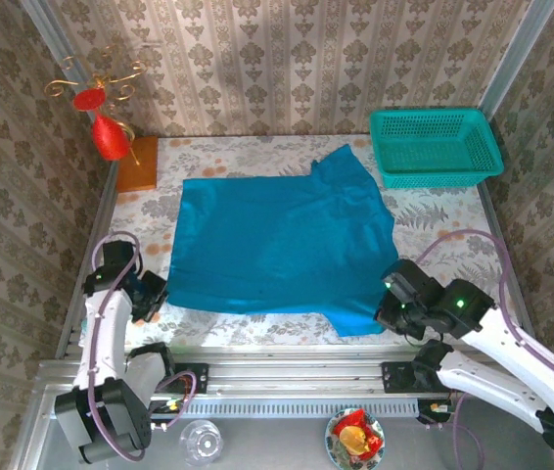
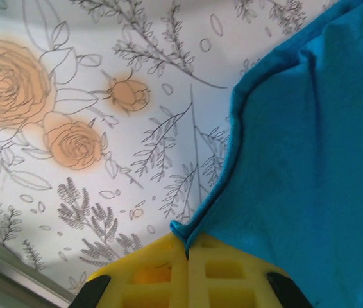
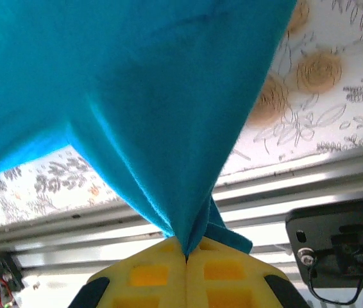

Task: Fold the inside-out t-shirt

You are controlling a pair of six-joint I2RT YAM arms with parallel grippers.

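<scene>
Inside-out t-shirt (image 1: 277, 245): spread flat on bench (image 1: 434, 220), near side edge toward the arm bases, teal basket (image 1: 436, 147) just past the far-right sleeve. Left tool (image 2: 186, 247) low at near-left corner, pinched together on the hem edge (arm running up the bench's left side). Right tool (image 3: 186, 255) clamped on near-right corner, cloth bunched and tented above it, forearm angled in from the right.

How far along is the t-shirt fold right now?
Done: the bright blue cloth t-shirt lies spread out on the floral-print table. In hand: the left gripper and right gripper are each shut on a near corner of it. Left: no fold shows yet, so all the folding remains.
</scene>
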